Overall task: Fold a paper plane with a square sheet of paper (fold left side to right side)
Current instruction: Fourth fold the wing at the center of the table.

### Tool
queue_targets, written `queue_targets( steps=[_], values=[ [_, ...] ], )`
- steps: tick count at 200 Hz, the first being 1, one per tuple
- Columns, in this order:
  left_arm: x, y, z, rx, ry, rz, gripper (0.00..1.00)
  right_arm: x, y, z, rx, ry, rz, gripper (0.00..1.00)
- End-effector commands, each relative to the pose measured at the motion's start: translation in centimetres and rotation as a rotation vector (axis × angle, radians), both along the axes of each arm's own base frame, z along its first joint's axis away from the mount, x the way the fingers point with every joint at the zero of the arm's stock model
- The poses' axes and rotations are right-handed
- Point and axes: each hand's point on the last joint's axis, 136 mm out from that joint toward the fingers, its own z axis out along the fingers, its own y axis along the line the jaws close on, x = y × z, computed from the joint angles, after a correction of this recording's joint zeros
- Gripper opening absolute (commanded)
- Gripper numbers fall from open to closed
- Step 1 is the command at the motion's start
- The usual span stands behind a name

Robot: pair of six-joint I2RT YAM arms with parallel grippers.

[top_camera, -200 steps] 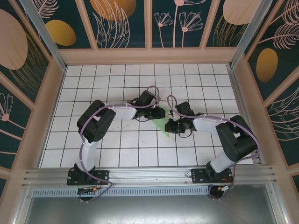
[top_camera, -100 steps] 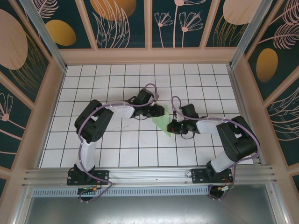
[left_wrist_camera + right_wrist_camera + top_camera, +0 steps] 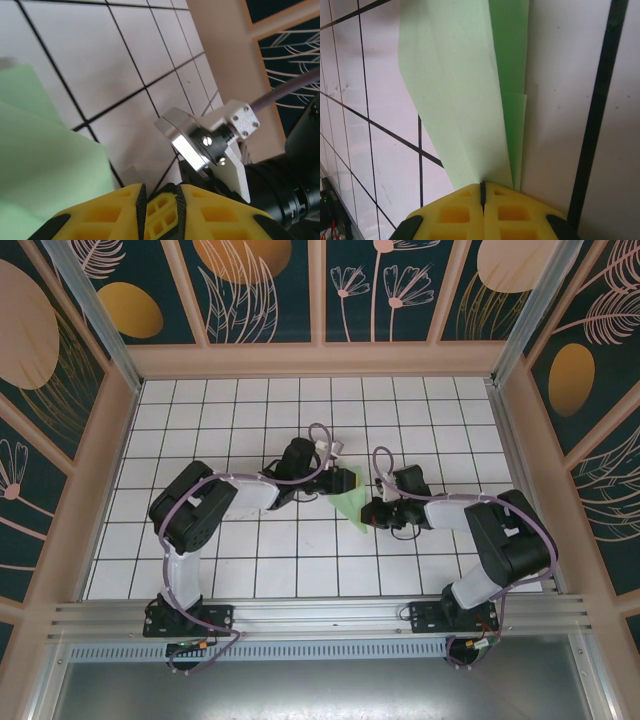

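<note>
Paper (image 3: 348, 502): folded narrow wedge on desk (image 3: 250, 560) centre, between my wrists. Right fingers (image 3: 455, 210) closed flush at its pointed end, long creased edges running away. Left fingers (image 3: 100, 215) at its wide end; gap unclear. Open tiles all around.

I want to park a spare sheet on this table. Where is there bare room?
Bare: the far tile rows along the back wall, and the near tiles by the front rail. Crowded: the centre, where the left gripper and right gripper meet at the folded paper.
</note>
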Motion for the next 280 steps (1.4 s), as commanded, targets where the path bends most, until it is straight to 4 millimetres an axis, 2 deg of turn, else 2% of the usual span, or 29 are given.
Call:
queue_targets(
  steps=[1, 40, 114, 162, 185, 230, 280],
  values=[
    [-1.1, -1.4, 0.2, -0.082, -0.004, -0.065, 0.26, -3.3, -3.0, -4.5, -0.163, 0.157, -0.037, 0.00],
    [-0.8, -1.3, -2.9, -0.027, 0.045, -0.042, 0.24, -3.3, -3.2, -4.5, -0.176, 0.162, -0.037, 0.00],
    [0.6, -0.5, -6.8, 0.107, 0.056, 0.023, 0.21, -3.5, -3.8, -4.7, -0.223, 0.180, -0.036, 0.00],
    [1.9, 0.0, -7.6, 0.146, 0.046, 0.061, 0.20, -4.0, -4.4, -5.3, -0.264, 0.210, -0.027, 0.00],
    [3.3, 0.4, -7.8, 0.169, 0.037, 0.090, 0.20, -4.4, -4.6, -5.6, -0.274, 0.230, -0.022, 0.00],
    [5.7, 2.5, -9.8, 0.292, 0.044, 0.170, 0.17, -4.9, -5.2, -5.9, -0.308, 0.250, -0.018, 0.00],
    [8.1, 3.2, -10.2, 0.374, 0.005, 0.210, 0.17, -5.2, -5.3, -5.9, -0.313, 0.254, -0.014, 0.00]
  ],
)
